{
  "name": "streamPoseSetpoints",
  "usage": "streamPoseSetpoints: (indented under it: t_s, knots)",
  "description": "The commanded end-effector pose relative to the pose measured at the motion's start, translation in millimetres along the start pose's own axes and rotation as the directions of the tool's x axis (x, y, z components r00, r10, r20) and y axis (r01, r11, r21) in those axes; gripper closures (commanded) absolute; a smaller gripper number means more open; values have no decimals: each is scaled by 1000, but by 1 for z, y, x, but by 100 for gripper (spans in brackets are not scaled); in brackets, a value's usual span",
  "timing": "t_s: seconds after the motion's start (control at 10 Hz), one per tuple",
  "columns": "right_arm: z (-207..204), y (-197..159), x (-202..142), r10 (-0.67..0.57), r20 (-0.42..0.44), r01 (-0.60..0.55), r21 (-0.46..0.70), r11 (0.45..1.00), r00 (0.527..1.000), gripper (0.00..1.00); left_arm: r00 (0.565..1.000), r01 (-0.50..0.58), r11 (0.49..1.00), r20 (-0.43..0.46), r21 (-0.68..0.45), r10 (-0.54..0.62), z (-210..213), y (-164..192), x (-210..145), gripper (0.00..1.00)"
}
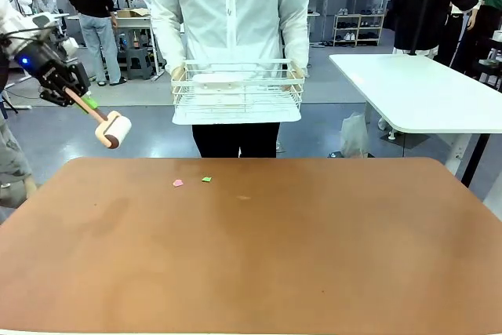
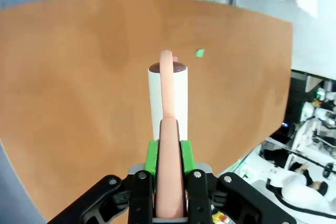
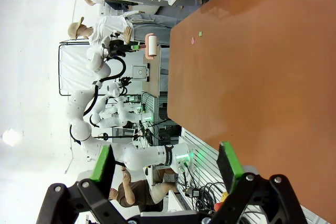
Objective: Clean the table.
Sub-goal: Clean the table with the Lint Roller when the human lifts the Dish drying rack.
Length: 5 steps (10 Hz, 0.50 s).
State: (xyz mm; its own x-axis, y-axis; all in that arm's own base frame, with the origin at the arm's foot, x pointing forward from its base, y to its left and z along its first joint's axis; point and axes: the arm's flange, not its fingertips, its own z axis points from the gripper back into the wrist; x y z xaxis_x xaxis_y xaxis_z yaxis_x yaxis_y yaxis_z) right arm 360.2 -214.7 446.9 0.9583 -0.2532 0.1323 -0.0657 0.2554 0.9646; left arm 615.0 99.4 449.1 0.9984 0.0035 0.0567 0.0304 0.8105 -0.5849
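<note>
While the left gripper [image 1: 67, 89] is clenching the peach handle of a white cylindrical lint roller [image 1: 112, 129] by the far-left corner of the smooth reddish-brown table [image 1: 251, 256], the right gripper [image 3: 166, 163] is hanging released. A pink scrap [image 1: 178, 183] and a green scrap [image 1: 206, 180] are lying near the table's far edge. The tabletop is looking rigid, heavy and slick: rolling across it, no gripping.

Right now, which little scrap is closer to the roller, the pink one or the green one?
The pink scrap. It lies on the table on the side toward the roller in the left gripper; the green scrap sits just past it.
</note>
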Motion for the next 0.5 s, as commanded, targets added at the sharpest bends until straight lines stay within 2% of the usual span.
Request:
streamPoseSetpoints:
  t_s: [0.0, 0.3, 0.4]
  knots:
    - [1, 2, -1, 7, 5, -7, 5, 1000, 1000, 0, 997, -50, 999, -57, 18, 51, -2, 13, 11, 79]
    - [1, 2, -1, 7, 5, -7, 5, 1000, 1000, 0, 993, -110, 994, -47, -11, 110, -21, 32, 21, 79]
    - [1, 2, -1, 7, 5, -7, 5, 1000, 1000, 0, 993, -114, 993, -17, -18, 113, -21, 32, 21, 79]
